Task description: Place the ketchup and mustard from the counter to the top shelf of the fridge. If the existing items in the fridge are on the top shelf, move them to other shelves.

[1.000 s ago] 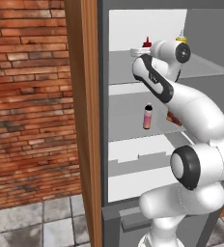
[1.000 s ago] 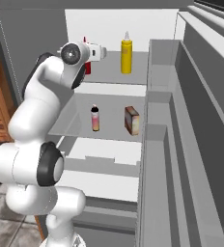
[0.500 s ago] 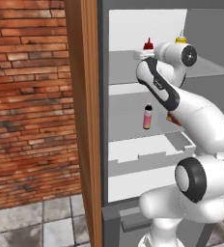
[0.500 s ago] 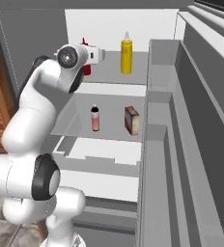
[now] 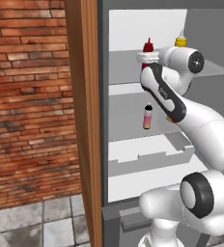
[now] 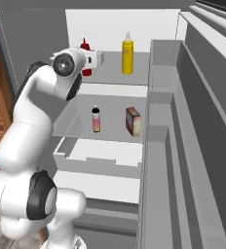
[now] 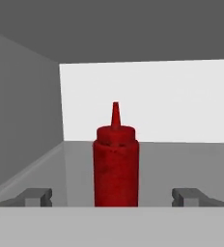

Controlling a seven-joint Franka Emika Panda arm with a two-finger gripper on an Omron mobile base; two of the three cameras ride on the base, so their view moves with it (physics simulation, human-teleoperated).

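The ketchup [image 7: 116,164] stands upright on the top shelf [image 6: 139,73] of the fridge, at its left. My gripper [image 7: 112,195] is open just in front of the bottle, with one fingertip [image 7: 36,195] wide on each side and not touching it. In the base views the hand [image 6: 96,57] partly covers the ketchup [image 5: 148,47]. The mustard [image 6: 127,53] stands upright on the same shelf, to the right of the ketchup [image 6: 85,46]; in the left base view only the mustard's top [image 5: 180,41] shows above the arm.
One shelf lower stand a small pink bottle [image 6: 96,119] with a black cap and a reddish-brown box [image 6: 133,121]. A white drawer tray [image 6: 100,155] sits below them. The open fridge door [image 6: 193,121] is at the right, and a wood panel [image 5: 82,120] and brick wall [image 5: 27,96] at the left.
The jaws have spread a little wider and the hand has drawn back slightly from the ketchup. The bottle stays upright on the top shelf.
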